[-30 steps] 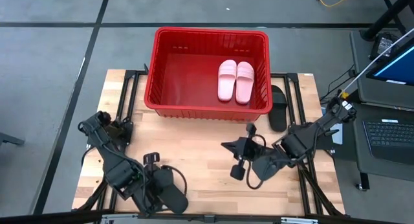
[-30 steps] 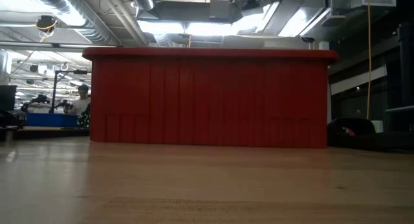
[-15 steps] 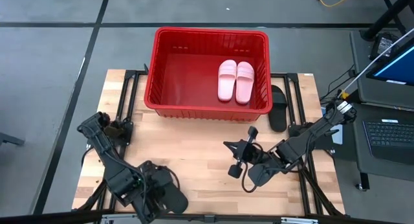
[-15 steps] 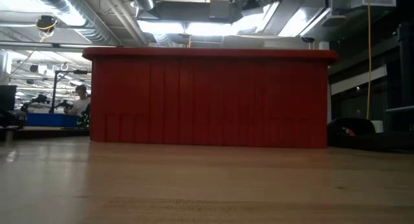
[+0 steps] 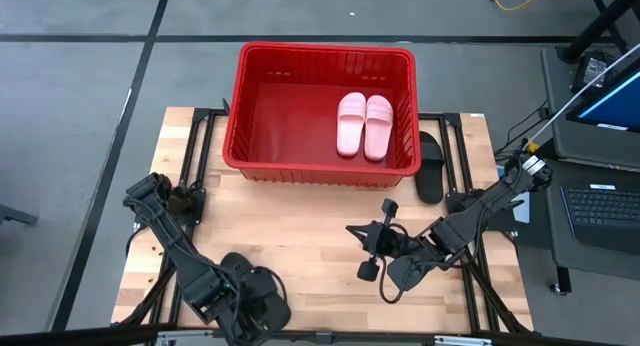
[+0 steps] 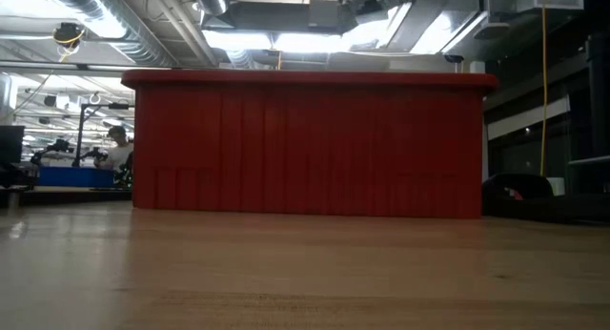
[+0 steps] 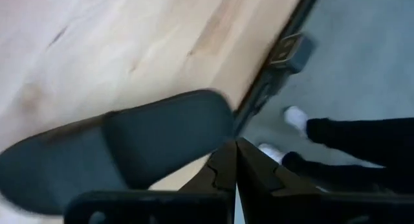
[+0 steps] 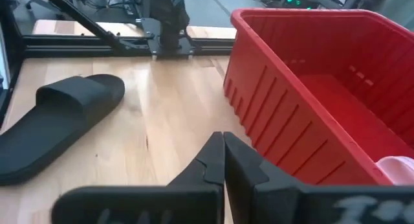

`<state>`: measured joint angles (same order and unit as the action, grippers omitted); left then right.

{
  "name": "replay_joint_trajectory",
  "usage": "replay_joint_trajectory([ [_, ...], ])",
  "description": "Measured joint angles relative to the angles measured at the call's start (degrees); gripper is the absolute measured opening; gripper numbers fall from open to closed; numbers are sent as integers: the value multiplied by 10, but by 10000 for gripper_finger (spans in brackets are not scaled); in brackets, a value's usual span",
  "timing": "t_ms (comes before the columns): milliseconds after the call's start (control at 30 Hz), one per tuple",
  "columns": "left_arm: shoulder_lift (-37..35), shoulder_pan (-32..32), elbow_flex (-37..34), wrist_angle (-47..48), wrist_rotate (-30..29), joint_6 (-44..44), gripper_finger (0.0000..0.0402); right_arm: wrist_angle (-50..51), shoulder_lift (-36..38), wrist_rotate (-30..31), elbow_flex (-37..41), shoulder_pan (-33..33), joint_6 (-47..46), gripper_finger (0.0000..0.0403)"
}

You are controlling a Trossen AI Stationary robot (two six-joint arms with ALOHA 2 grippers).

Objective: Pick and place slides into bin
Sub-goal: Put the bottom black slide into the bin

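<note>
Both grippers (image 5: 372, 254) (image 5: 262, 304) clenched empty; black slide (image 5: 429, 166) outside bin (image 5: 318, 171), right

My gripper (image 8: 224, 160): fingers pressed together, tips touching, over the wooden table (image 8: 168, 120). Red bin (image 8: 310, 88): close beside my fingertips, ribbed wall facing them. Pink slide (image 8: 396, 166): inside the bin, only an edge visible. Black slide (image 8: 61, 123): flat on the table, well apart from the bin.
</note>
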<state>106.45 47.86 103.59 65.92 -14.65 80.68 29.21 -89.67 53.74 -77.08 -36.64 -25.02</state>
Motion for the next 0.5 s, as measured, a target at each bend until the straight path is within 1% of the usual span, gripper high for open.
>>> replay_joint_trajectory([
  [133,0,0,0,-15,-18,-25,1,-1,0,0,0,0,0,5],
  [400,0,-5,0,-14,-19,-68,9,-3,0,0,0,0,16,5],
  [500,0,-4,0,-14,-19,-83,16,-3,0,-13,0,0,14,5],
])
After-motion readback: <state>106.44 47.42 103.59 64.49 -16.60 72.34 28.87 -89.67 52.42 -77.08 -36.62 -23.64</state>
